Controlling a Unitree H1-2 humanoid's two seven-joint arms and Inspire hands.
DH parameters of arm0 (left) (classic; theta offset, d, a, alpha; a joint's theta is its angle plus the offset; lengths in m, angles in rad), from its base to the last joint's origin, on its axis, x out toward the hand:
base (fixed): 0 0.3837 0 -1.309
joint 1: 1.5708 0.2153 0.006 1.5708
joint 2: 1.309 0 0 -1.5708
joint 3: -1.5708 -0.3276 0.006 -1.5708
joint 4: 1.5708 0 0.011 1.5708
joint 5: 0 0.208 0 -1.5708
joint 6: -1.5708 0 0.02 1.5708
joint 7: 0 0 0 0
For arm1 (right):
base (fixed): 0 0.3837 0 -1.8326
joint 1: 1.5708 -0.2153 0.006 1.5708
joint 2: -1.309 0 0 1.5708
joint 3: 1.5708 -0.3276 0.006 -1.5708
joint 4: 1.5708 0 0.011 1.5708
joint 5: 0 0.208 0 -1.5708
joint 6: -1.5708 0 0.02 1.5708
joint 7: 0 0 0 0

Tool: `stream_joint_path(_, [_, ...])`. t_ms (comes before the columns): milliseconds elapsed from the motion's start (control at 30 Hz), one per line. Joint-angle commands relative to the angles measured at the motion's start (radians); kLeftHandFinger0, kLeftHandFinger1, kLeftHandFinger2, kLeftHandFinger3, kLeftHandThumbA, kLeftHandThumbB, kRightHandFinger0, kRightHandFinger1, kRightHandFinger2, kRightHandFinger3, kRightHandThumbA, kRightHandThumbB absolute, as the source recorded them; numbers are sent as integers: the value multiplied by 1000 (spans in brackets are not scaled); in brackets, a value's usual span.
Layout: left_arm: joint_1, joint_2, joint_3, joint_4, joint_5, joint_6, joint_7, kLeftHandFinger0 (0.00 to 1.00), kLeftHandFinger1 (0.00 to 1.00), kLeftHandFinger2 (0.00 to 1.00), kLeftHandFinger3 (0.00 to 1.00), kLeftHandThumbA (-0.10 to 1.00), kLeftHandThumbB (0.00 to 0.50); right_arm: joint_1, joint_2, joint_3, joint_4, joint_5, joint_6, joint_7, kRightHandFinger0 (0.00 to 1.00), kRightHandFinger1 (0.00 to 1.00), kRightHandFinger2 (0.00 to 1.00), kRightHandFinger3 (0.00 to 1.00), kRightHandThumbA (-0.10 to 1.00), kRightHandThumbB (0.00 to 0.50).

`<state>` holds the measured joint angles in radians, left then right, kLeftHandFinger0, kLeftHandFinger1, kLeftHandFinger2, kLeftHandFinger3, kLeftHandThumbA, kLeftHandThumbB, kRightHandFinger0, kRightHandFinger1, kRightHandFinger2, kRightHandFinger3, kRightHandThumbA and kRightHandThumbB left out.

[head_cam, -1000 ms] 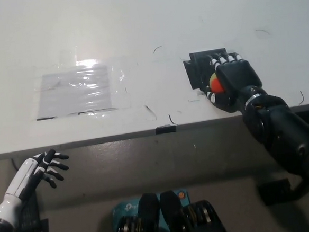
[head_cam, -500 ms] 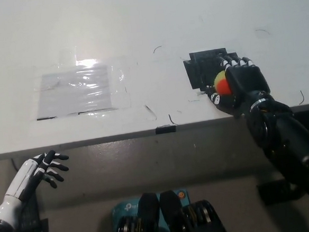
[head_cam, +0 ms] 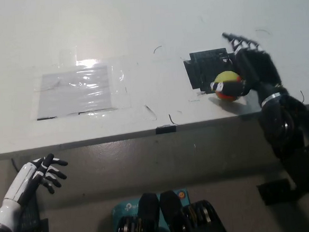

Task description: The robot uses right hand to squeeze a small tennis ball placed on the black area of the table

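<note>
White worktop (head_cam: 137, 27) fills most of the head view, its front edge running across the lower middle w/ grey floor below.

Black right hand (head_cam: 254, 66) sits over the far right of the worktop, fingers (head_cam: 239, 39) spread apart & stretched toward the back, holding nothing. Black forearm comes in from bottom right, silver band at the wrist. Hand looks a bit motion-blurred.

Just left of the palm, touching or nearly touching it (can't tell which), lies the small round yellow tennis ball w/ an orange-red patch (head_cam: 227, 85). Ball rests on the worktop at the front right corner of the black rectangular patch (head_cam: 207, 69), partly on it, partly on the white surface beside it; it throws a soft shadow toward the front.

Further left, approx mid-worktop, a clear shiny plastic sheet taped flat (head_cam: 81, 91) w/ a bright glare spot at its top edge; well apart from the ball. Few thin dark scratch marks scattered between sheet & black patch. Small black tab (head_cam: 165, 129) on the worktop's front edge, below and left of the black patch.

White left hand w/ black fingertips (head_cam: 39, 174) hangs at lower left, below the worktop edge, fingers apart, empty, well away from everything on top. Dark flat object (head_cam: 32, 225) on the floor just under it; can't tell what it is.
</note>
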<state>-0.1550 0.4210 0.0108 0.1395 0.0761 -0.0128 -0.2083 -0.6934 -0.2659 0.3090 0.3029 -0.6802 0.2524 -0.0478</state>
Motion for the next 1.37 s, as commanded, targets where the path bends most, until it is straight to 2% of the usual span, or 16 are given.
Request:
stream_joint_path(0, [4, 21, 12, -10, 8, -32, 7, 353, 388, 436, 566, 1000, 112, -15, -24, -52, -127, 9, 9, -5, 1000, 1000, 1000, 1000, 1000, 500])
stream_joint_path(233, [6, 21, 14, -6, 1, -31, 3, 349, 400, 458, 570, 1000, 144, 61, -69, -146, -411, 40, 30, 63, 1000, 1000, 1000, 1000, 1000, 472])
stream_joint_path(333, [4, 16, 20, -6, -9, -29, 5, 337, 395, 445, 556, 1000, 181, 92, -61, -206, -528, 91, 167, 156, 1000, 1000, 1000, 1000, 643, 337])
stream_joint_path(400, [8, 17, 17, -27, 3, -5, 7, 343, 406, 457, 565, 1000, 166, 109, -61, -230, -565, 101, 217, 187, 890, 1000, 1000, 1000, 555, 290])
stream_joint_path(433, [8, 16, 18, -25, 2, -11, 8, 340, 401, 453, 566, 1000, 156, 127, -45, -263, -578, 93, 218, 205, 932, 1000, 1000, 1000, 500, 253])
stream_joint_path(467, [8, 22, 12, -22, 12, -33, 8, 317, 391, 465, 578, 1000, 145, 180, -8, -324, -592, 172, 171, 105, 733, 1000, 1000, 1000, 221, 217])
stream_joint_path(500, [8, 23, 12, -22, 14, -32, 8, 314, 390, 469, 573, 1000, 147, 199, 13, -354, -592, 208, 142, 77, 567, 806, 1000, 1000, 124, 177])
stream_joint_path(533, [8, 21, 13, -23, 14, -26, 10, 311, 391, 479, 569, 1000, 138, 249, 76, -439, -566, 329, 28, 3, 402, 589, 899, 889, -32, 175])
stream_joint_path(600, [16, 20, 10, -23, 18, -31, 11, 308, 389, 473, 564, 1000, 140, 295, 108, -481, -546, 359, -56, -37, 239, 422, 631, 729, -71, 147])
stream_joint_path(633, [16, 17, 13, -22, 6, -29, 8, 305, 382, 455, 553, 1000, 134, 352, 137, -519, -502, 391, -160, -96, 94, 257, 478, 621, 1, 112])
stream_joint_path(700, [18, 15, 15, -24, 3, -28, 8, 320, 388, 450, 563, 1000, 125, 406, 164, -562, -460, 450, -250, -106, 1, 117, 335, 559, -10, 121])
stream_joint_path(800, [6, 13, 15, -29, -4, -1, 4, 342, 407, 471, 568, 1000, 194, 471, 198, -608, -368, 502, -342, -115, 15, 104, 299, 561, 43, 125])
stream_joint_path(933, [8, 15, 9, -25, 5, -19, 6, 304, 382, 463, 570, 1000, 177, 498, 232, -651, -286, 549, -401, -117, 0, 64, 277, 553, 27, 145])
stream_joint_path(1000, [8, 17, 4, -24, 18, -22, 11, 287, 373, 455, 558, 1000, 150, 499, 232, -667, -181, 558, -465, -126, 0, 1, 182, 559, 37, 148])
stream_joint_path(1167, [16, 23, 9, -29, 9, -14, 5, 305, 391, 492, 594, 1000, 123, 503, 246, -673, -140, 583, -371, -76, 0, 0, 98, 575, 16, 142])
stream_joint_path(1333, [10, 18, 8, -21, 6, -16, 5, 307, 393, 494, 596, 1000, 130, 504, 220, -649, -108, 545, -402, -71, 0, 0, 73, 581, -26, 167])
